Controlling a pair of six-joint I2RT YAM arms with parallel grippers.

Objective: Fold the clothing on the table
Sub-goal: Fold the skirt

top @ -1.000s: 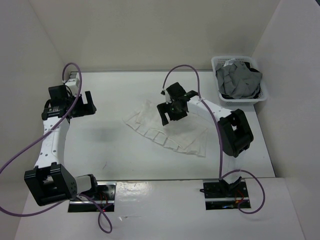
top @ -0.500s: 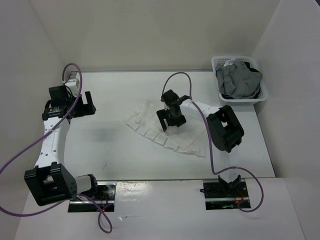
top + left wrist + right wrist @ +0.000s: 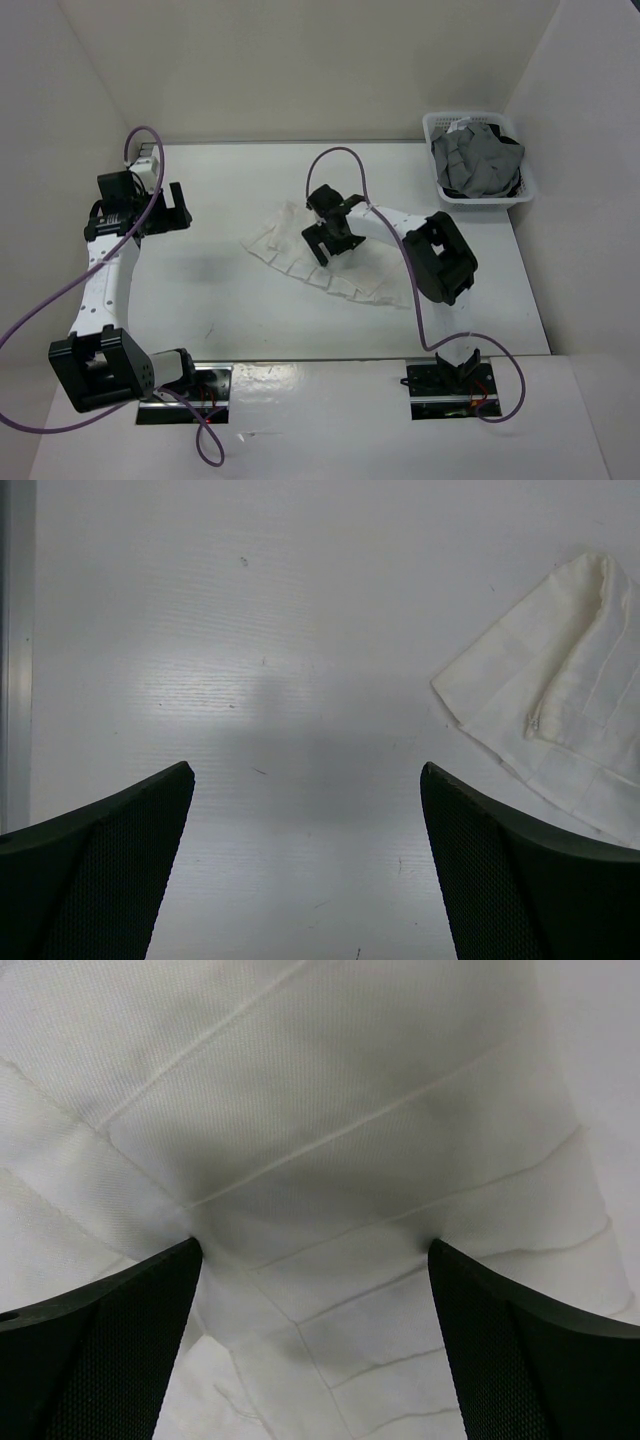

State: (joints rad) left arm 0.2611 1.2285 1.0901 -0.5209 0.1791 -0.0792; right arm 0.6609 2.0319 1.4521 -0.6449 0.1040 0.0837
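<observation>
White pleated skirt [image 3: 365, 285] lies flat on the bench [image 3: 230, 300], long axis far-left to near-right. My right pincer [image 3: 328, 245] is spread wide directly over it. My left pincer [image 3: 178, 207] is also released, well apart leftward.

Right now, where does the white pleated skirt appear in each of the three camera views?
Top external: skirt at centre, under the right gripper.
Left wrist: skirt at the right edge.
Right wrist: skirt fills the frame.
Shared landmark: its long pleat lines.
</observation>
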